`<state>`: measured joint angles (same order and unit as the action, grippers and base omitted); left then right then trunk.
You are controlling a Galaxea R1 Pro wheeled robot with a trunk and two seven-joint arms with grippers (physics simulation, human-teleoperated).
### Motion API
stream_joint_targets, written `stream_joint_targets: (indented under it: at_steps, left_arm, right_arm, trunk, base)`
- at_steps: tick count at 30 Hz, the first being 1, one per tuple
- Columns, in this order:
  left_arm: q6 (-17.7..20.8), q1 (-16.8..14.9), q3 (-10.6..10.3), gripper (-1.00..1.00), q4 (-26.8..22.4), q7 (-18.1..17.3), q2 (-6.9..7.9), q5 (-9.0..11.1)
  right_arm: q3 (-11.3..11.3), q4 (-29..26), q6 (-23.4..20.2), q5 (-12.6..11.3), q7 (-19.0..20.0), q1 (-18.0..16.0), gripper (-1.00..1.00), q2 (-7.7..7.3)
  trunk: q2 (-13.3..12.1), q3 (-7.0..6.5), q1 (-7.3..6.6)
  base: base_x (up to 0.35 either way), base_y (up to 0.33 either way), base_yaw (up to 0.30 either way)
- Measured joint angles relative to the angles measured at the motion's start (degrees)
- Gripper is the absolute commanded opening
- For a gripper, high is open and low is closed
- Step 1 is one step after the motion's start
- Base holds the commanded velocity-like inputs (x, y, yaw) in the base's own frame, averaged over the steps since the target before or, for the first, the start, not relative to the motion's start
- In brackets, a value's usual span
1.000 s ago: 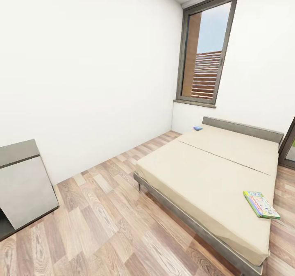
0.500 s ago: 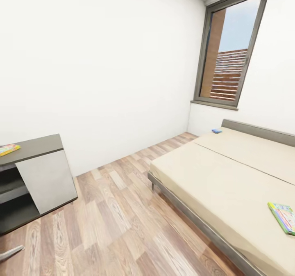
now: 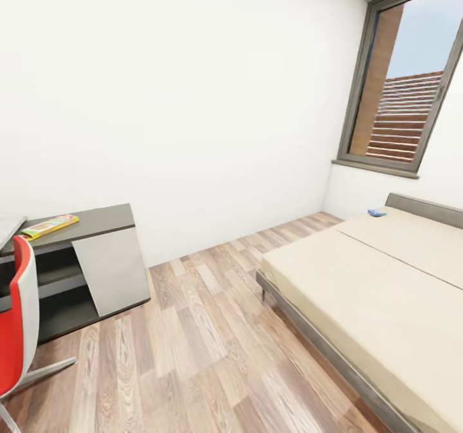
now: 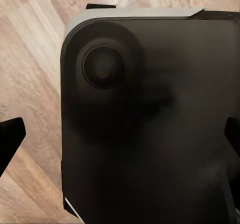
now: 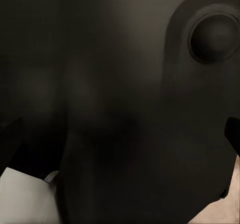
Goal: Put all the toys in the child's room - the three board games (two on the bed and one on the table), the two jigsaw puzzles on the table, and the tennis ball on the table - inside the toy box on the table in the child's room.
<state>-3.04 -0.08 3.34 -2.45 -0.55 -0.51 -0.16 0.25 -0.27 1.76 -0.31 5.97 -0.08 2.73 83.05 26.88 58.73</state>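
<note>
A beige bed [image 3: 379,291] with a grey frame sits at four o'clock. A small blue item [image 3: 377,213] lies near its headboard. A yellow-red board game [image 3: 49,225] rests on a dark-topped low cabinet [image 3: 96,259] at nine o'clock, beside a red chair [image 3: 16,317]. Wood floor [image 3: 193,349]. Both wrist cameras face dark robot body; fingertips barely show at the edges, grip state unclear.

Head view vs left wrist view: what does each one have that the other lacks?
Head view: the bed with a small blue item near its headboard, a low cabinet with a yellow-red game box on top, a red chair and the window.
Left wrist view: a dark robot housing with a round recess, close up.
Both: the wood floor.
</note>
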Motion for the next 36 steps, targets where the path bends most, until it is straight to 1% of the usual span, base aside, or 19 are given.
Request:
stream_joint_targets:
  at_steps: [19, 22, 26, 29, 36]
  left_arm:
    - [0.0, 0.0, 0.2, 1.0, -0.1, 0.0, 0.0, -0.1]
    - [-0.7, 0.0, 0.3, 1.0, -0.1, 0.0, 0.01, -0.1]
    - [-3.3, 0.0, 0.2, 1.0, -0.1, 0.0, 0.01, -0.1]
    - [-4.4, 0.0, 0.2, 1.0, -0.1, 0.0, 0.01, -0.1]
    - [-5.2, 0.0, 0.3, 1.0, -0.1, 0.0, 0.02, -0.1]
  right_arm:
    - [0.0, 0.0, 0.1, 0.0, 0.0, 0.0, 1.0, 0.0]
    - [0.0, 0.0, 0.1, 0.0, 0.0, 0.0, 1.0, 0.0]
    - [0.0, 0.0, 0.1, 0.0, 0.0, 0.0, 1.0, 0.0]
    - [0.0, 0.0, 0.1, 0.0, 0.0, 0.0, 1.0, 0.0]
    - [-0.1, 0.0, 0.1, 0.0, 0.0, 0.0, 1.0, 0.0]
  trunk:
    - [0.0, 0.34, 0.0]
    - [0.0, 0.43, 0.0]
    - [0.0, 0.57, 0.0]
    - [0.0, 0.68, 0.0]
    - [0.0, 0.92, 0.0]
  base:
    - [0.0, 0.0, 0.287]
    - [0.0, 0.0, 0.279]
    - [0.0, 0.0, 0.278]
    - [0.0, 0.0, 0.277]
    - [0.0, 0.0, 0.276]
